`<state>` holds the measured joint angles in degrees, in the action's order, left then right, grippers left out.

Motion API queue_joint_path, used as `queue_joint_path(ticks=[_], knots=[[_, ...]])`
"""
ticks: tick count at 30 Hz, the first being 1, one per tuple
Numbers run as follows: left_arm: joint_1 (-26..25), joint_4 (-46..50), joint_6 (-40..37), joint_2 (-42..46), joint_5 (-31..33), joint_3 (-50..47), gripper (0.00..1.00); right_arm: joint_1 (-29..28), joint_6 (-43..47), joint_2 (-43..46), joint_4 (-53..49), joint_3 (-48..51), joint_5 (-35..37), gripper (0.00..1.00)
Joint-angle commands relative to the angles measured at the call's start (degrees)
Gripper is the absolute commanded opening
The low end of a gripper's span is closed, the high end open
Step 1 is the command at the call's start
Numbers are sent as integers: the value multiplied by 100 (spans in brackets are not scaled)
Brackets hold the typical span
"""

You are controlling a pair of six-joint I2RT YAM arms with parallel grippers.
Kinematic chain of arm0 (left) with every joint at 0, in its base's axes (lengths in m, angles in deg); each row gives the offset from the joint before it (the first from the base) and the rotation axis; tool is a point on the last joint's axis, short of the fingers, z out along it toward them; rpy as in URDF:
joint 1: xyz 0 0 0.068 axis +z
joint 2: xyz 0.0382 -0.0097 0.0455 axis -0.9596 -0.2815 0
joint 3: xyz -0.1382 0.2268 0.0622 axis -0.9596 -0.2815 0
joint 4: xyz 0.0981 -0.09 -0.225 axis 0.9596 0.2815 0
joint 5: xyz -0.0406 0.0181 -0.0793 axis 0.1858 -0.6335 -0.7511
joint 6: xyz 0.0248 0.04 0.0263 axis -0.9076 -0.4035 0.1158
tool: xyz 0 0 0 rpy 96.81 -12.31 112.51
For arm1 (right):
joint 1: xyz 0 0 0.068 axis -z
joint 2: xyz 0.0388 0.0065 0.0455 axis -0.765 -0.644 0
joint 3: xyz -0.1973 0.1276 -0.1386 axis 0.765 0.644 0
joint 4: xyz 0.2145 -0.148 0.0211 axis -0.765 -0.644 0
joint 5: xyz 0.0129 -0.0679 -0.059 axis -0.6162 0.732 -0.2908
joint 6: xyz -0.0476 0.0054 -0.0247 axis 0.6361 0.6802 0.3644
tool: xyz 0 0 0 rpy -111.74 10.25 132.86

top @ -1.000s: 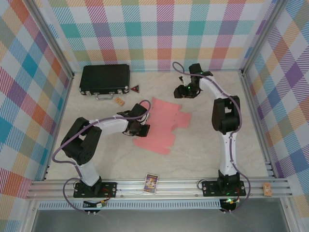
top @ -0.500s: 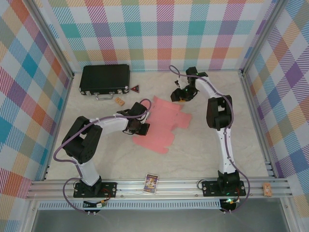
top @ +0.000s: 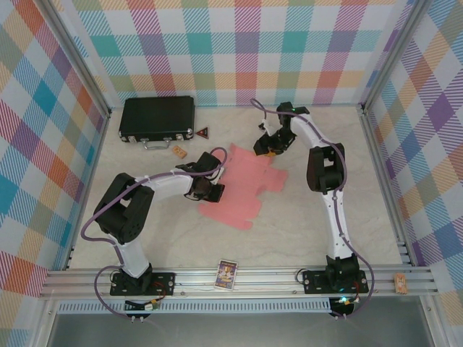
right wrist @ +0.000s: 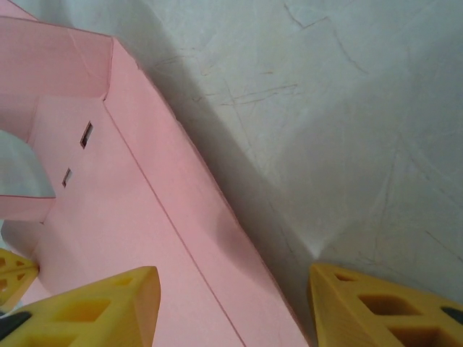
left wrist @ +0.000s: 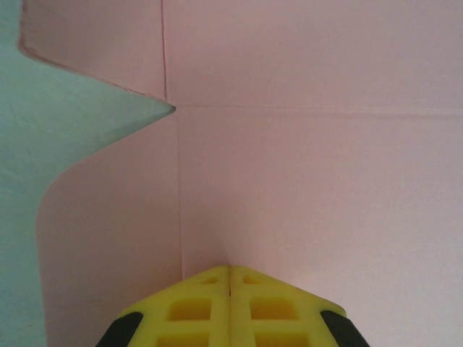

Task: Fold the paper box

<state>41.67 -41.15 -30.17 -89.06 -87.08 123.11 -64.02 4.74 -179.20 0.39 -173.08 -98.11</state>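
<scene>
one flat paper box, one black case, one card.

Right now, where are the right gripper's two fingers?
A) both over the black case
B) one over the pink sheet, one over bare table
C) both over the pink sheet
B: the right wrist view shows the open right gripper straddling the edge of the paper box, one finger over pink card, the other over the table.

Lit brightly and evenly from overhead, with soft short shadows beside the arms on the desk. Softened slightly at the bottom edge around the left tool and right tool. Shaded grey right of the paper box.
</scene>
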Motion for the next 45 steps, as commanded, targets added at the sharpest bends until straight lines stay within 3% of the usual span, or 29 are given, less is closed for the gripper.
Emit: queue_joint_path(ticks=[1,10,25,35,45], knots=[[114,300,-55,-355,402,-103,0,-70,218,-177,-316,-161,-79,56],[114,265,24,-392,350,-97,0,-117,219,325,276,289,-58,42],[114,270,45,-365,428,-123,0,-316,1160,795,456,791,83,38],[114,264,70,-357,402,-132,0,-452,1181,1150,1291,1321,1133,34],[114,118,219,-344,266,-176,0,-592,1596,2060,2728,2654,1468,20]])
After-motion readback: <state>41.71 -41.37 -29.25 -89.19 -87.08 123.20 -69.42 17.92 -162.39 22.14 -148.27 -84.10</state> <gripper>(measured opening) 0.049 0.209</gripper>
